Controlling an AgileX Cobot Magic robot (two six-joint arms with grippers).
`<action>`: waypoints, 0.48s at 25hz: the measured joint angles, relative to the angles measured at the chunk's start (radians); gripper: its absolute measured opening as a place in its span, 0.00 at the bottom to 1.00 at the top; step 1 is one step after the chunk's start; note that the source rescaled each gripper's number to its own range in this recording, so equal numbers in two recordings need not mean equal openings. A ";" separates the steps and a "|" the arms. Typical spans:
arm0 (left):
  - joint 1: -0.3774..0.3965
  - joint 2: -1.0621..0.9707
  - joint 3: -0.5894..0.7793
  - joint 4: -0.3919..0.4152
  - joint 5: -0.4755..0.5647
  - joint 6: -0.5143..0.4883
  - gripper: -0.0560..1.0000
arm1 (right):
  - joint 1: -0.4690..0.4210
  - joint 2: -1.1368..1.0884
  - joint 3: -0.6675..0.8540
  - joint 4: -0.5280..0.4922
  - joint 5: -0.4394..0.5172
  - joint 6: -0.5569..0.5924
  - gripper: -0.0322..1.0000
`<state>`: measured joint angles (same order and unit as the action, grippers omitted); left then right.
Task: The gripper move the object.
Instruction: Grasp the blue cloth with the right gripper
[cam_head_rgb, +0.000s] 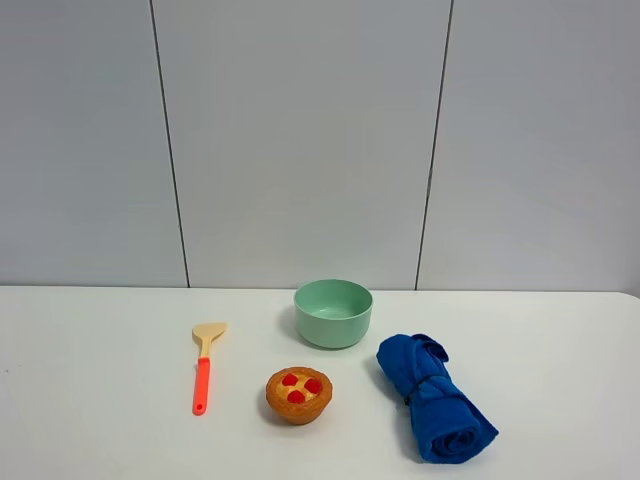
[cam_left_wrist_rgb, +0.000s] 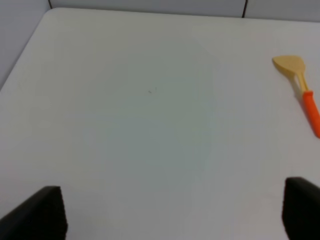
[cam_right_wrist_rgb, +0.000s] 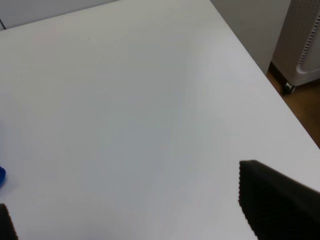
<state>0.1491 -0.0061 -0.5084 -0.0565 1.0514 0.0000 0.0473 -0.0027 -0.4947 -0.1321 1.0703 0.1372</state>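
A white counter (cam_head_rgb: 90, 350) stands against a grey panelled wall (cam_head_rgb: 300, 140), seen from high up. Four things rest on it, and the task does not say which one is meant.

A pale green bowl (cam_head_rgb: 333, 313) stands upright near the middle of the back edge. In front of it, closer to the front edge, sits a small tart (cam_head_rgb: 298, 395) topped with red berries. Toward the left edge from the tart lies a spatula (cam_head_rgb: 204, 368), its pale blade pointing to the back edge and its orange handle to the front edge. Toward the right edge, near the bowl and the tart, lies a rolled blue cloth (cam_head_rgb: 435, 400).

The left gripper (cam_left_wrist_rgb: 168, 212) is spread wide and holds nothing. Its black fingertips (cam_left_wrist_rgb: 37, 215) hang over bare counter, well apart from the spatula.

The right gripper (cam_right_wrist_rgb: 140, 212) is also spread wide and holds nothing, above bare counter beside the right edge.
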 joint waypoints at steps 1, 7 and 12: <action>0.000 0.000 0.000 0.000 0.000 0.000 1.00 | 0.000 0.000 0.000 0.000 0.000 0.000 1.00; 0.000 0.000 0.000 0.000 0.000 0.000 1.00 | 0.000 0.000 0.000 0.000 0.000 0.000 1.00; 0.000 0.000 0.000 0.000 0.000 0.000 1.00 | 0.000 0.000 0.000 0.000 0.000 0.000 1.00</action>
<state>0.1491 -0.0061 -0.5084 -0.0565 1.0514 0.0000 0.0473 -0.0027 -0.4947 -0.1321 1.0703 0.1372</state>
